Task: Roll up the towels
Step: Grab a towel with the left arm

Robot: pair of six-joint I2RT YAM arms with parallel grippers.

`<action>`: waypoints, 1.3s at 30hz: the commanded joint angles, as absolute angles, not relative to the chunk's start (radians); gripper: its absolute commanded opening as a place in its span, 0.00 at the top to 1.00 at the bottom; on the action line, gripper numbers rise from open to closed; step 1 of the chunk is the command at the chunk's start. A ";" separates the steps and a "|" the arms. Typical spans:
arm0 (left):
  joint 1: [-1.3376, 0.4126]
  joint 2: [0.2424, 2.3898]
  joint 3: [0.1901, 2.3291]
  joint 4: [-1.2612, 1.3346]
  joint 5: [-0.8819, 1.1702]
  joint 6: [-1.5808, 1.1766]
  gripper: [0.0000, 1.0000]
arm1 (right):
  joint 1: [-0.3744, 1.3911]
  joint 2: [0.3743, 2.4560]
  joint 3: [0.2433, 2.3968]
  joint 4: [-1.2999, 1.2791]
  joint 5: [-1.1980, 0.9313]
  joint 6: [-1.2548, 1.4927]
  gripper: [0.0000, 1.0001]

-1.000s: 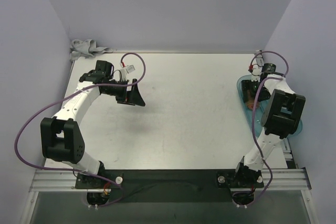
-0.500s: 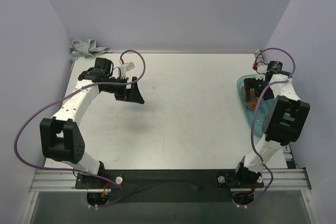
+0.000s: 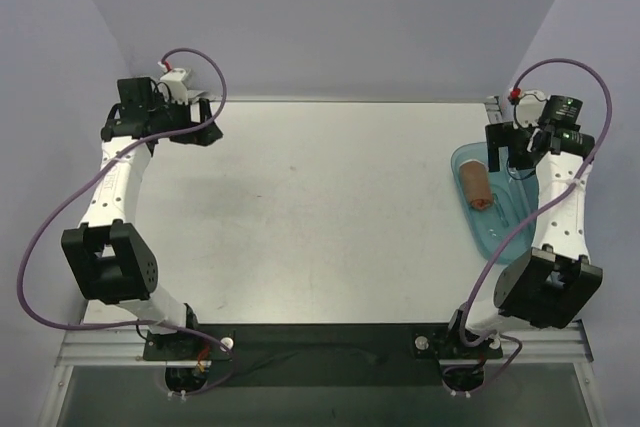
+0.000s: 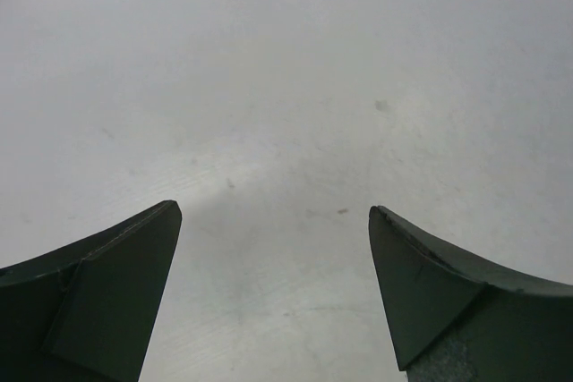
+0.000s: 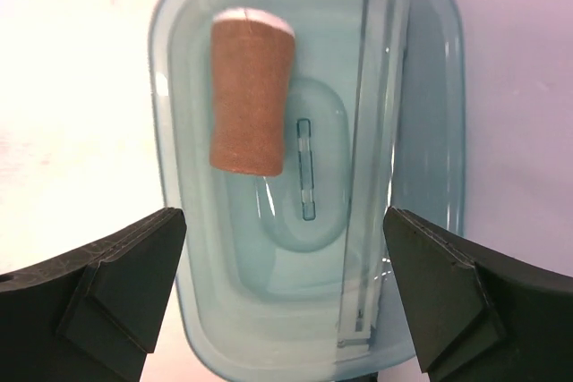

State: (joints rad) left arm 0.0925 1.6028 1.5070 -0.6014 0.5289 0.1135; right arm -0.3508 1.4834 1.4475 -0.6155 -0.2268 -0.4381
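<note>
My overhead camera sits above and behind the arm bases, looking down and forward over the whole table (image 3: 320,227) from far off. The left wrist camera peers out between its own fingers (image 4: 98,301), high above bare tabletop. The right wrist camera faces straight down onto the teal tray (image 5: 430,87) and rust-brown towel (image 5: 249,100), which fill its frame. The overhead view shares both at its right edge.

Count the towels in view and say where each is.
1. A rolled rust-brown towel lies in the teal tray on the right. Another may be hidden behind the left arm.
</note>
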 commanded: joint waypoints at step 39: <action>0.092 2.749 2.408 0.050 -0.228 1.081 0.03 | 0.113 1.427 1.483 -0.706 -0.404 -0.334 0.00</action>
